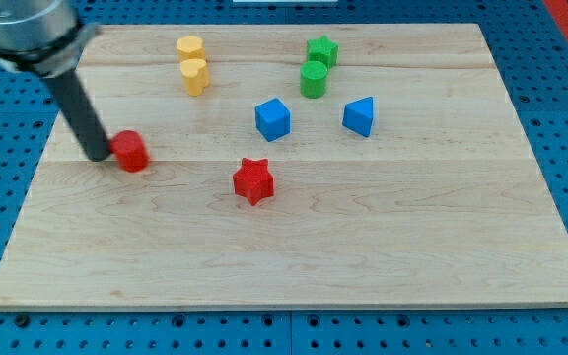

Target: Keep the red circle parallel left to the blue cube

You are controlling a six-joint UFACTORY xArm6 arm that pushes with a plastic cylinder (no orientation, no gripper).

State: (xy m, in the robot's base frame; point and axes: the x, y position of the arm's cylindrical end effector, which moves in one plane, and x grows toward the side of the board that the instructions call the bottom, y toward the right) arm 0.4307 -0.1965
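The red circle (130, 151) lies on the wooden board at the view's left. My tip (100, 156) rests right against its left side. The blue cube (273, 118) sits to the right of the red circle and a little nearer the view's top, well apart from it. The dark rod rises from my tip toward the view's top left corner.
A red star (253, 180) lies below the blue cube. A second blue block (360, 115) sits right of the cube. Two yellow blocks (193, 62) stand at the top left of centre, two green blocks (317, 65) at the top centre. The board's left edge (30, 187) is near my tip.
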